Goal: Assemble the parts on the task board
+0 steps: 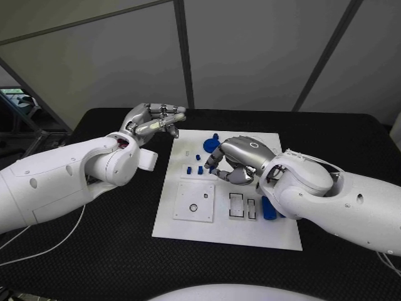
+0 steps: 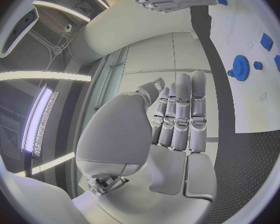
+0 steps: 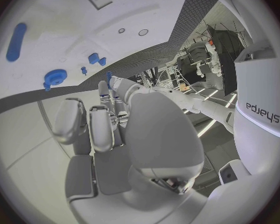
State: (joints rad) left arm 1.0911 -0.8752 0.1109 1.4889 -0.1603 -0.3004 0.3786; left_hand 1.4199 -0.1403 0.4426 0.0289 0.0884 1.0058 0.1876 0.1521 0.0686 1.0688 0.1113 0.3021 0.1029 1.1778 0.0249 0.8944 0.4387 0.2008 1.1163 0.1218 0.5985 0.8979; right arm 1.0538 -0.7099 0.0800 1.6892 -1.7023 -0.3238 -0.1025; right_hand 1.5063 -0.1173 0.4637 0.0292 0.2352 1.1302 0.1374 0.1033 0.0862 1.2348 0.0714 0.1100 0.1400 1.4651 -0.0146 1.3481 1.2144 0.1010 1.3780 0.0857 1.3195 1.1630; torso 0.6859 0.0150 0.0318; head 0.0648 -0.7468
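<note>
Since those blue parts point(image 1: 197, 163) mid-frame on the white task board point(image 1: 205, 233) look like small hard plastic, I'd guess they're light and slippery, so pinch across the sides. Right hand point(image 1: 235, 160) is curled over them, can't tell if holding anything. Farther up, left hand point(image 1: 155, 121) hovers empty, fingers loosely apart.

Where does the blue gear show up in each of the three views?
Head view: the blue gear sits near the task board's far edge, just beyond the right hand.
Left wrist view: the gear lies on the board beside small blue parts.
Right wrist view: the gear lies on the board.
Shared landmark: the white task board.
</note>
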